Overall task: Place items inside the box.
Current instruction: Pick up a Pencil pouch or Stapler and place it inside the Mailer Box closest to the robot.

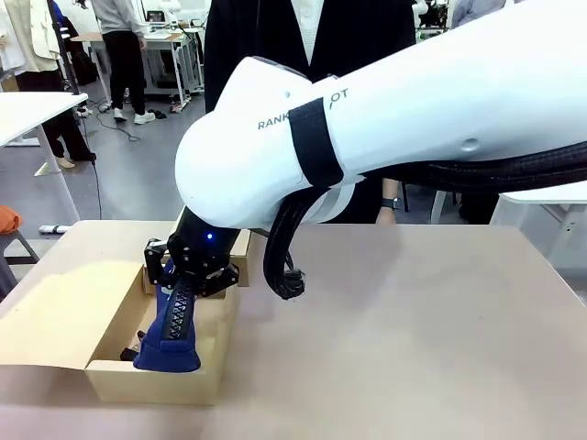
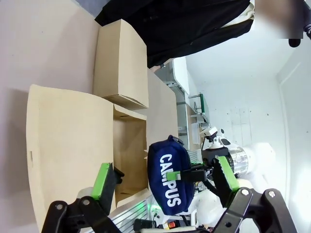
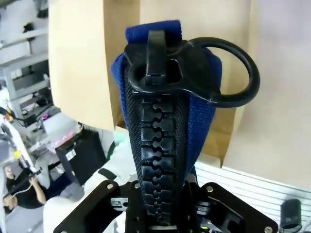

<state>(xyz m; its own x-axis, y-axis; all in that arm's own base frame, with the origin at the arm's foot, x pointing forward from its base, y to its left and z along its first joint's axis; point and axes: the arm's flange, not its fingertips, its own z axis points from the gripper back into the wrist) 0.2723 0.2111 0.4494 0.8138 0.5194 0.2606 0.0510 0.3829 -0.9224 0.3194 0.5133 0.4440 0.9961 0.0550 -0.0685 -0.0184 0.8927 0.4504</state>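
Navy pencil case lettered "CAMPUS", one in number, is held roughly level over the near end of the single open cardboard box at the near left of the surface. Its long axis runs from near to far, the zip faces the front camera, and its underside appears to sit just above the box rim. The right gripper, reaching across from the right, is closed on the upper part of the case, so the box interior lies directly beneath the grasp; the coming move appears to turn on a straight lowering and release. One small dark item, too hidden to name, lies in the box beside the case. The box flap is folded out to the left. The left gripper hangs nearby, jaws spread wide and empty. One person stands at the far side.
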